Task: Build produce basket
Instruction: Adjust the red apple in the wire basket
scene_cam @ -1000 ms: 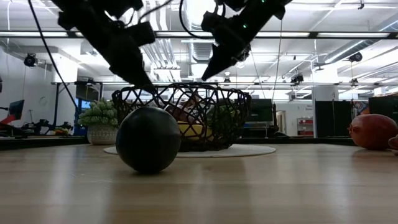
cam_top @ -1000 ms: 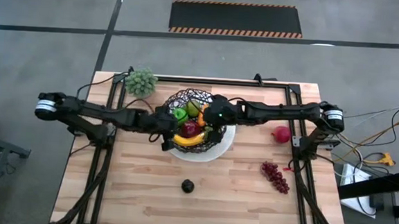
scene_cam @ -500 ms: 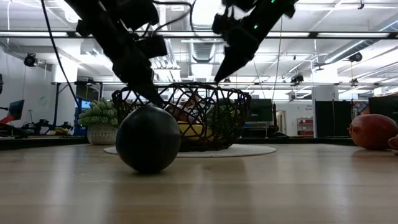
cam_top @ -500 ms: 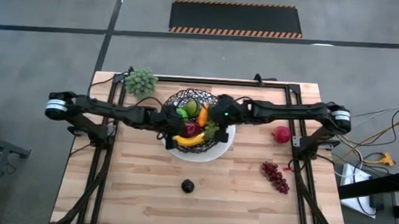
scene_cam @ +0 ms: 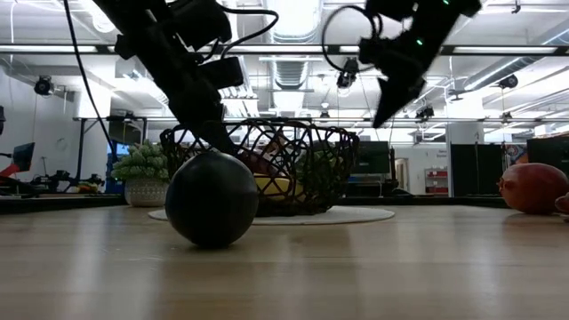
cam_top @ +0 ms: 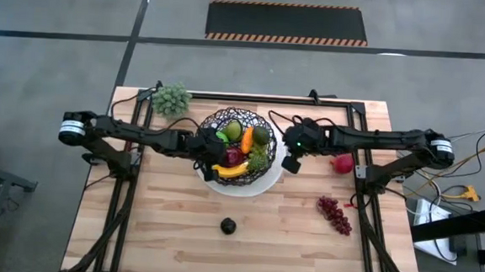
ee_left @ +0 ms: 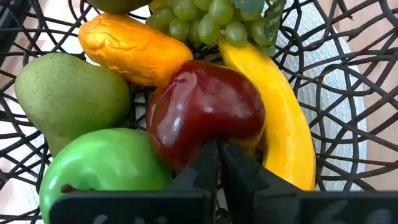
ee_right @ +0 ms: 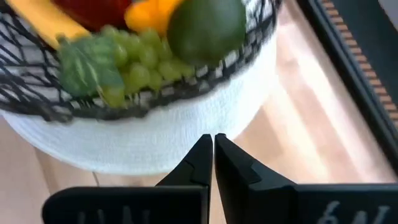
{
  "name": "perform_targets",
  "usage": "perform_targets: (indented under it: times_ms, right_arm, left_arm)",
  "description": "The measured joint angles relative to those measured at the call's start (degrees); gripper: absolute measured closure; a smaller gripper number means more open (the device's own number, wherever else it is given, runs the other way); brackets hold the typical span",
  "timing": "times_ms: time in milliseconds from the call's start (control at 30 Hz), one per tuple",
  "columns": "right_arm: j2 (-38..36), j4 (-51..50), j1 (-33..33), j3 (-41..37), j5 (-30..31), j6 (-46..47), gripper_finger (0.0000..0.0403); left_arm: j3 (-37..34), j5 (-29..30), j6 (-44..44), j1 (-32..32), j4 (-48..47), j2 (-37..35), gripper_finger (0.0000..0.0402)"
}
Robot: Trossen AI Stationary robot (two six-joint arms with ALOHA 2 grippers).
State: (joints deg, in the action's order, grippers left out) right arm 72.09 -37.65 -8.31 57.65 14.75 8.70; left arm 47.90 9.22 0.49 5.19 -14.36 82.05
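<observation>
The black wire basket (cam_top: 238,119) stands on a white plate (cam_top: 267,181). It holds a green apple (ee_left: 106,168), a pear (ee_left: 68,93), an orange carrot (ee_left: 134,50), a red apple (ee_left: 205,109), a banana (ee_left: 280,130), green grapes (ee_right: 127,68) and an avocado (ee_right: 206,25). My left gripper (cam_top: 203,147) is shut at the basket's left rim, its tips (ee_left: 216,149) in front of the red apple. My right gripper (cam_top: 290,162) is shut and empty, above the table just right of the plate; it also shows in the right wrist view (ee_right: 213,142). My left gripper's shut tips point into the basket from the table's left, slanting down, and stand right in front of the red apple's near side (ee_left: 186,149). I cannot tell whether they touch the apple or the basket's wire.
A dark plum (cam_top: 228,226) lies on the table near the front; in the low view (scene_cam: 212,197) it hides part of the basket. Dark red grapes (cam_top: 335,214) and a red fruit (cam_top: 342,164) lie at the right. A pale green leafy cluster (cam_top: 170,99) stands at the far left.
My right gripper has drawn back from above the basket toward the table's right edge and now stands beside the plate, uncovering the avocado in the basket. My left gripper has shifted a little toward the basket. The basket and fruit have stayed in place.
</observation>
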Motion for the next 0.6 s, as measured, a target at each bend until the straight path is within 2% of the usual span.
perform_targets:
  times_ms: [133, 300, 500, 600]
  right_arm:
    - [-1.3, 7.3, 0.0, -6.8, -0.5, 2.4, 0.0394]
    - [-1.0, 20.6, 0.0, -13.2, -6.0, 3.3, 0.0394]
    - [1.3, 26.5, 0.0, -14.3, -7.2, 3.4, 0.0394]
    - [2.0, 27.3, 0.0, -14.3, -7.3, 3.3, 0.0394]
  left_arm:
    - [0.0, 0.0, -0.1, 0.0, 1.2, -0.2, 0.0400]
    - [0.0, 0.1, -0.1, 0.1, 5.9, -0.1, 0.0400]
    - [0.6, 0.1, -0.1, 0.1, 6.7, -0.1, 0.0400]
    - [1.8, 0.3, -0.1, 0.1, 2.7, -0.7, 0.0400]
